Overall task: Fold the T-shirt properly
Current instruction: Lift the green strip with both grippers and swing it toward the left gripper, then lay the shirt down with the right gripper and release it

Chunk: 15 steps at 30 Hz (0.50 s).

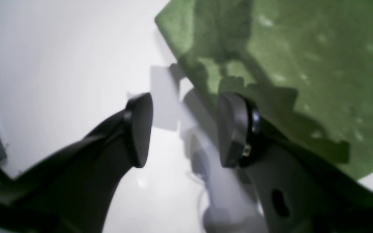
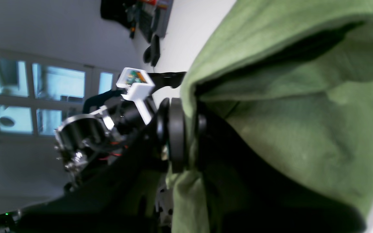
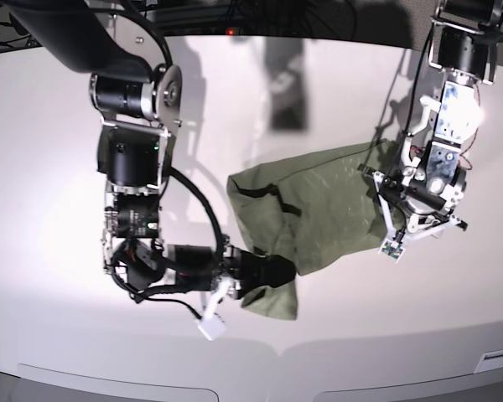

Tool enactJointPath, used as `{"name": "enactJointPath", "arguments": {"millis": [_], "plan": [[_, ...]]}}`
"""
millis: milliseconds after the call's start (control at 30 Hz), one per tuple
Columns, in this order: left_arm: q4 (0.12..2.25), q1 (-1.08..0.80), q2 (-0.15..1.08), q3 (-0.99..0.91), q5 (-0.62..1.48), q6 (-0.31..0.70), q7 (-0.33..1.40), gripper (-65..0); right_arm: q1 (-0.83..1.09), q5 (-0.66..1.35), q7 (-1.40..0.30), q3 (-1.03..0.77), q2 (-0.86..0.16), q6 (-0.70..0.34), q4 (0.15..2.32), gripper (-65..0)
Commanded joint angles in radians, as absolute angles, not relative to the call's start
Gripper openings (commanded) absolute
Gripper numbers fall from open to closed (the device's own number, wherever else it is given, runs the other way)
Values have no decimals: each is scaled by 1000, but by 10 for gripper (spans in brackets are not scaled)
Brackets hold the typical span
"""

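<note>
Lying crumpled across the white table (image 3: 59,167), the wrinkled sage-green cotton T-shirt (image 3: 318,201) runs its long axis from near-left corner to far right. Right gripper (image 2: 189,136) pinches that near-left corner shut. Left gripper (image 1: 185,129) hangs parted and empty beside the cloth's right edge.

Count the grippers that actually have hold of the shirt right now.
1. The right gripper is clamped on a fold of the T-shirt at its near edge. The left gripper stands open over the table beside the shirt's right edge, holding nothing.
</note>
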<state>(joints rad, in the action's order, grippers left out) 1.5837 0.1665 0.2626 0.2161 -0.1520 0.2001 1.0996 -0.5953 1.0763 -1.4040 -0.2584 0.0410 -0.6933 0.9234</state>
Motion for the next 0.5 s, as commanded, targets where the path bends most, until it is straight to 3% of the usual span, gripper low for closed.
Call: {"name": "enactJointPath", "arguments": {"millis": [0, 267, 467], "plan": [[1600, 188, 273, 210, -192, 179, 1080, -333, -631, 1111, -1396, -247, 62, -698, 939, -650], [1599, 186, 392, 210, -235, 91, 1100, -334, -630, 1111, -1396, -161, 157, -698, 939, -650], [1599, 186, 521, 210, -235, 7, 1121, -334, -626, 1096, -1396, -128, 157, -698, 938, -650]]}}
